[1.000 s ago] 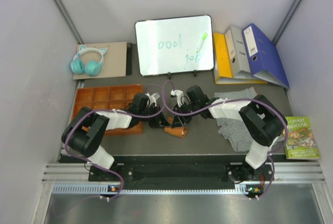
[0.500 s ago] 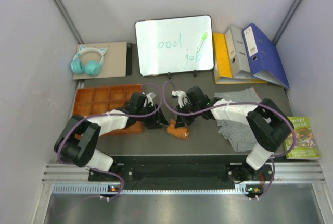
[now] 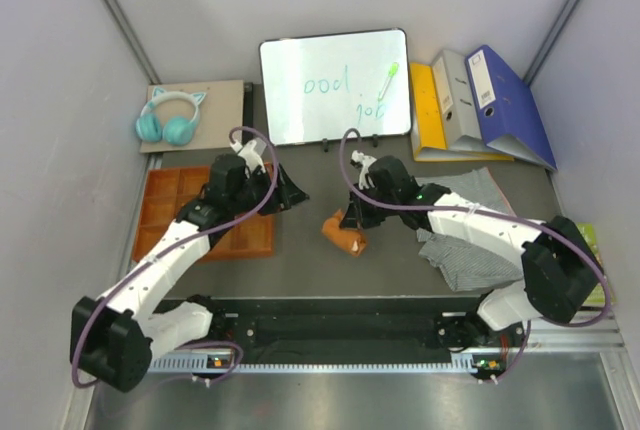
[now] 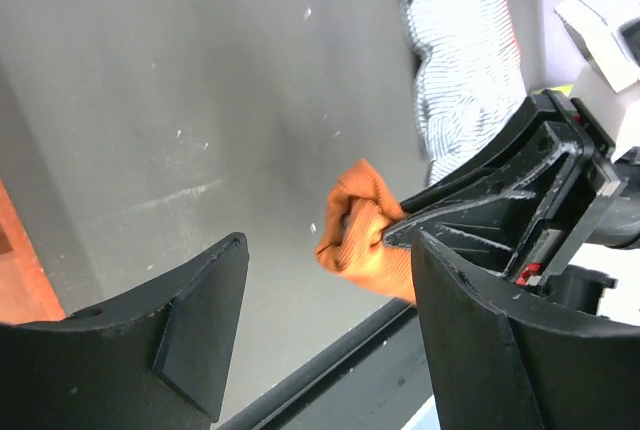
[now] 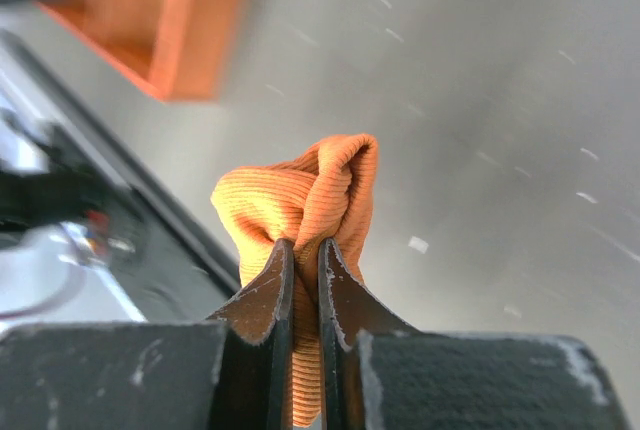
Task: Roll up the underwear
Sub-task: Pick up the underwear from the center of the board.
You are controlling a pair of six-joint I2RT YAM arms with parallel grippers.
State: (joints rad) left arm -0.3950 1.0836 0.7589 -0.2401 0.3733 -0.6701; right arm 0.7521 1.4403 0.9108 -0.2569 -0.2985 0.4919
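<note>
You see the right gripper (image 5: 300, 248) pinched shut on the bunched rust-orange briefs (image 5: 305, 190) at the middle of the table (image 3: 300, 265), while the left gripper (image 3: 292, 193) hangs open, apart to their left.

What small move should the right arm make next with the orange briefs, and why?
Probably bring the bundle to the left gripper and open the right fingers once the left ones have closed on it. They are shut on the orange briefs, which look bunched into a compact roll, while the left fingers stand open and apart from it. The striped boxer shorts lie unrolled nearby.
</note>
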